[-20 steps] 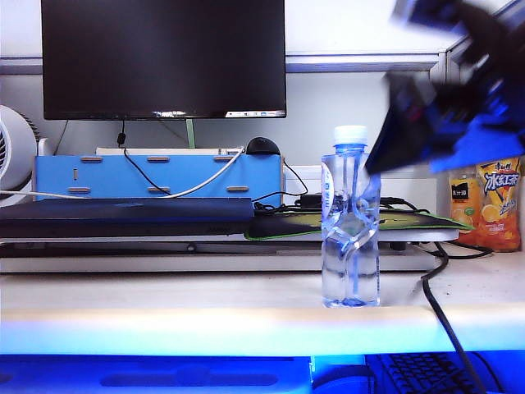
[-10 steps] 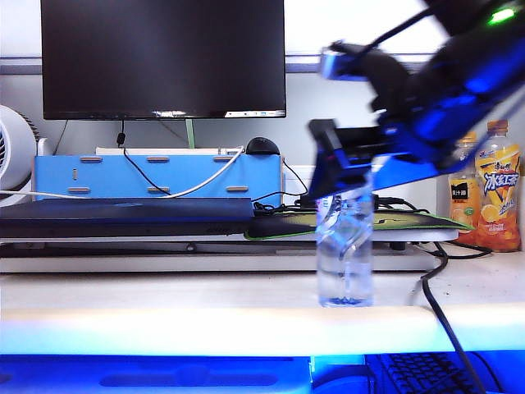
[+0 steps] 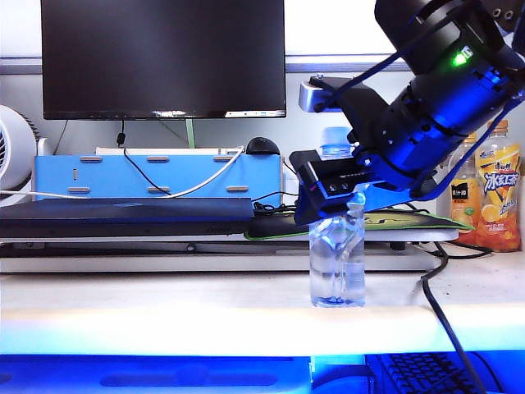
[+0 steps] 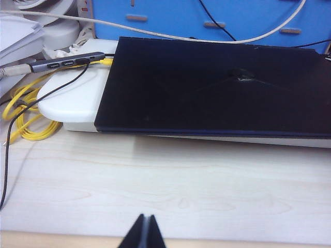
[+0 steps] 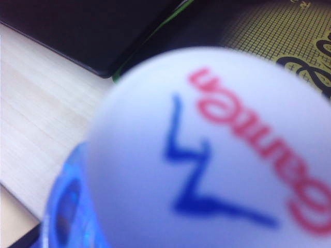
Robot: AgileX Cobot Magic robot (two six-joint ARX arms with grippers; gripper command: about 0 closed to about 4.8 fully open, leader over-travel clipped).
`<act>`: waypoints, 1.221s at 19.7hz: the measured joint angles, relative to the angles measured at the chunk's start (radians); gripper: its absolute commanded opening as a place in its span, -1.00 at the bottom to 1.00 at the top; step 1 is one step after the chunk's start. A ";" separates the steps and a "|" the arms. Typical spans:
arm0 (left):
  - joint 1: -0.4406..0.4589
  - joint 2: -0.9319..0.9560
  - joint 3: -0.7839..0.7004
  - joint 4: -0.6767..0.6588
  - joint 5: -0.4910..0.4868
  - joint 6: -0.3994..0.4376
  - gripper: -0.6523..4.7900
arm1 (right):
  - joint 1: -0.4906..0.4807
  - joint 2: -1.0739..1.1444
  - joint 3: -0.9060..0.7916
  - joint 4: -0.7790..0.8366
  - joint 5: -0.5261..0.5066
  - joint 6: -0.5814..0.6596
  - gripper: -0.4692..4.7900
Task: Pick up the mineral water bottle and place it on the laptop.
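Bottle: bottle (image 3: 336, 267) stands upright on the pale desk (image 3: 164, 308), in front of the raised shelf and right of the laptop; clear waisted body, its neck and shoulder hidden behind the right gripper in the exterior view.
Cap: white cap (image 5: 217, 150) fills the right wrist view, blurred and very close, with red and blue print on top.
Right gripper: right gripper (image 3: 332, 193) sits over the bottle's neck and shoulder, the arm coming down from the upper right; jaws stand wide, and no squeeze on the bottle shows; whether the fingers touch the plastic cannot be told.
Left gripper: left gripper (image 4: 144, 233) shows only as two dark fingertips pressed together, low over bare desk, well apart from the bottle and near the laptop's front edge.
Laptop: laptop (image 4: 217, 88) lies flat and closed on a white stand (image 4: 72, 98), nothing on its lid; left of the bottle in the exterior view.
Mouse pad: green-edged pad (image 3: 394, 222) lies behind the bottle, beside the laptop.
Background: monitor (image 3: 164, 57) above, blue box (image 3: 156, 176) behind the laptop, orange drink bottles (image 3: 492, 197) at far right.
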 measured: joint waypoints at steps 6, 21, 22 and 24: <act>0.000 0.000 0.000 0.000 0.000 0.000 -0.77 | 0.002 0.005 0.040 -0.038 -0.006 -0.011 -0.85; 0.000 0.000 0.000 0.000 0.000 0.000 -0.77 | 0.002 0.212 0.772 -0.193 -0.196 -0.026 -0.84; 0.000 0.000 0.000 0.000 0.000 0.000 -0.77 | 0.002 0.255 0.817 -0.226 -0.204 -0.026 -0.84; 0.000 0.000 0.000 0.000 0.000 0.000 -0.77 | 0.002 0.334 0.875 -0.239 -0.219 -0.026 -0.84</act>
